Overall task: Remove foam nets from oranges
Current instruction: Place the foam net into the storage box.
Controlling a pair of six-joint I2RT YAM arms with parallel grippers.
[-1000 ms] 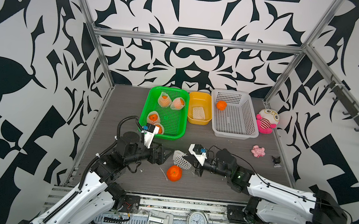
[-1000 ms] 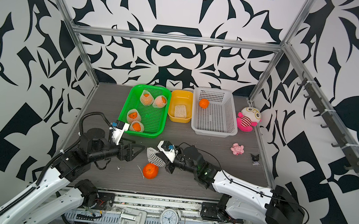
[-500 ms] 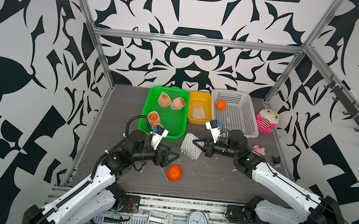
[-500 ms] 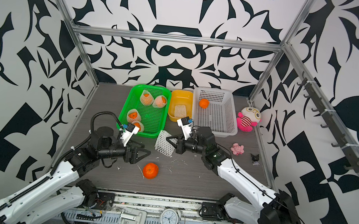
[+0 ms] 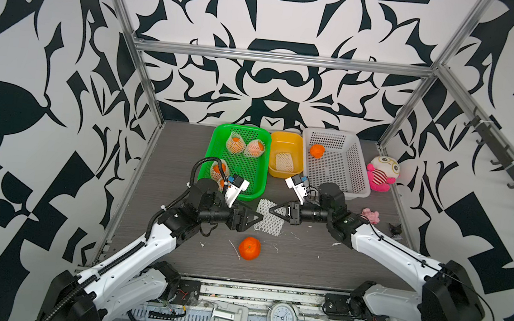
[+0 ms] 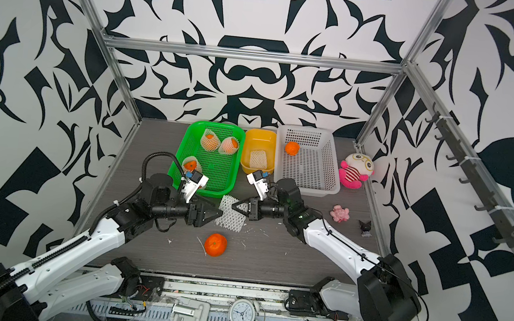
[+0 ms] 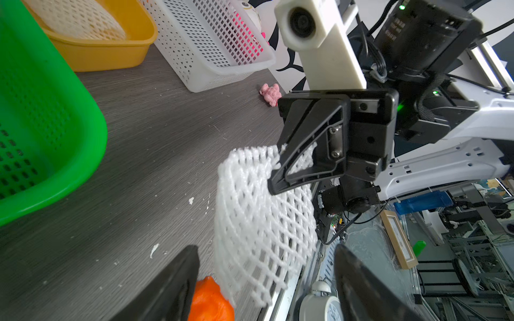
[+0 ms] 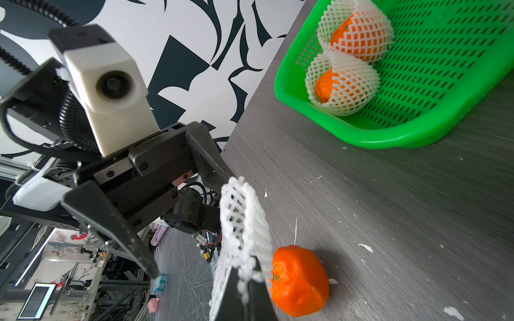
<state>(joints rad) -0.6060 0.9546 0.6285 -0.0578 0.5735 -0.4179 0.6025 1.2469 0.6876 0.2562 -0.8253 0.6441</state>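
While the right tool point(image 5: 271, 209) is clamped on a hanging foam net point(image 5: 270, 224), left tool point(image 5: 259, 217) with jaws apart at the net's other edge, bare orange point(image 5: 249, 248) on the counter point(image 5: 303, 264) nearby.

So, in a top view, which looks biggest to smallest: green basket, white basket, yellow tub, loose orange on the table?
1. white basket and green basket: about alike, I cannot rank them.
2. yellow tub.
3. loose orange.
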